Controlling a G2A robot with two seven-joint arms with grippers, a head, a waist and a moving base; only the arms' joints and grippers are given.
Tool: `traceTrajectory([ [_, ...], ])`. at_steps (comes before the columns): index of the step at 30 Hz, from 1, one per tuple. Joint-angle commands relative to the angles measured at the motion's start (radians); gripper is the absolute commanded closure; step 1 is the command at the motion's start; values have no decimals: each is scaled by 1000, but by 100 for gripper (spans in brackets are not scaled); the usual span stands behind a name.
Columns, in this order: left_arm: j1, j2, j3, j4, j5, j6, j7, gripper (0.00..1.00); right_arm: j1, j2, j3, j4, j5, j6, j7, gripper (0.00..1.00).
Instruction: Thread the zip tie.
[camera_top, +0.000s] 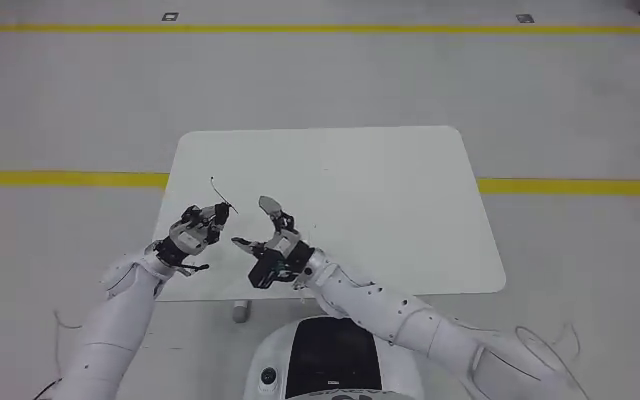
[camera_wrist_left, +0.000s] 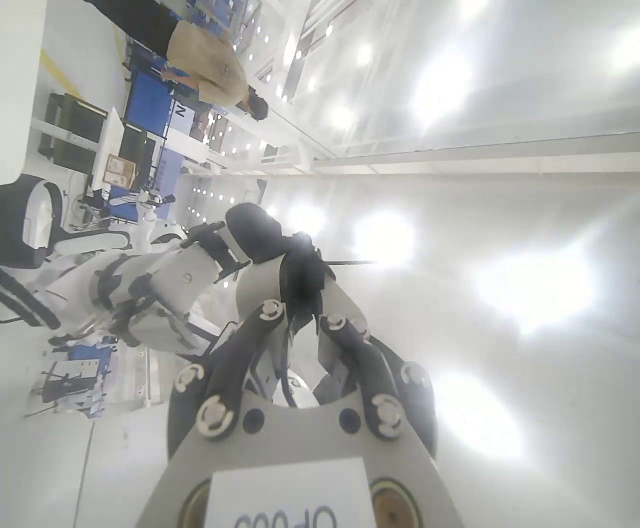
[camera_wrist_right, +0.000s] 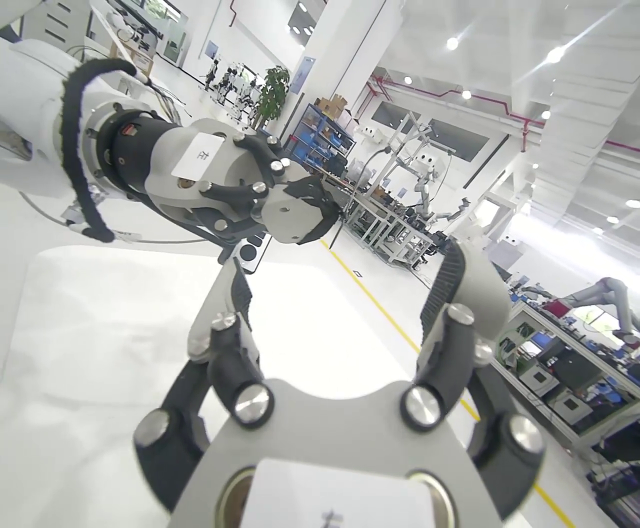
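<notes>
Zip tie (camera_wrist_left: 350, 262) pinched in the closed jaws of the left gripper (camera_top: 218, 213), its thin black tail poking out toward the far edge, held above the left part of the worktop (camera_top: 400, 190). Right gripper (camera_top: 256, 225) hangs just beside it over the worktop, jaws spread wide and holding nothing, apart from the tie and from the other gripper.

Left arm (camera_top: 120, 310): comes in from the near left, forearm angled inward.
Left gripper (camera_top: 218, 212): fingers clamped on the zip tie (camera_top: 220, 190).
Right arm (camera_top: 400, 310): stretched leftward across the front.
Right gripper (camera_wrist_right: 350, 265): fingers spread wide, just beside the left gripper, facing it.
</notes>
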Motion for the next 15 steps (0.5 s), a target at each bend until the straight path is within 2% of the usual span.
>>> traceTrajectory([
  [1, 0, 0, 0, 0, 0, 0, 0, 100, 0, -5, -1, 8, 0, 0, -2, 65],
  [15, 0, 0, 0, 0, 0, 0, 0, 100, 11, -41, 11, 65, 0, 0, -22, 75],
])
